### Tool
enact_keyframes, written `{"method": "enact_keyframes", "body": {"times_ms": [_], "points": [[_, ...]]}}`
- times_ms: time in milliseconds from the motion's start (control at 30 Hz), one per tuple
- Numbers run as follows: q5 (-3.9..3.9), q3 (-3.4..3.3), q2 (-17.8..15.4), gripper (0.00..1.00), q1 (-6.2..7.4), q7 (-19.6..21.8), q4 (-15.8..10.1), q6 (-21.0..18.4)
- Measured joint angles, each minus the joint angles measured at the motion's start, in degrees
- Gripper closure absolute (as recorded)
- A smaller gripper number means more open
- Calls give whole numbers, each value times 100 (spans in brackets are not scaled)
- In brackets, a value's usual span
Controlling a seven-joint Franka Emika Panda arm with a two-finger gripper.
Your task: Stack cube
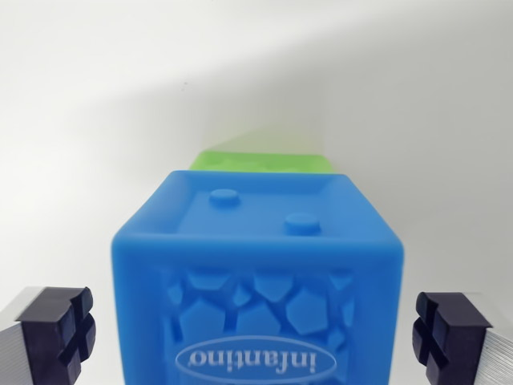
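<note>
Wrist view. Your gripper (256,337) stands spread wide, its two dark pads (58,330) at the lower left and lower right corners, each clear of the blue cube (256,273) by a visible gap; it holds nothing. The blue cube sits centred between the pads, near the camera, its front face bearing an inverted "infantino" mark and its bottom edge cut off by the frame. Beneath it, only a sliver of a green cube (260,161) shows; the two touch. The blue cube rests on the green one, which stands on a white surface (96,120).

plain white surface (96,160), soft shadow top right, bright diffuse light
</note>
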Motion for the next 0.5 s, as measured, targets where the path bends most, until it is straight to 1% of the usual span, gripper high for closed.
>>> {"method": "enact_keyframes", "body": {"times_ms": [200, 500], "points": [[-49, -35, -173, 0, 24, 29, -17, -154], [-161, -109, -540, 0, 79, 103, -44, -480]]}}
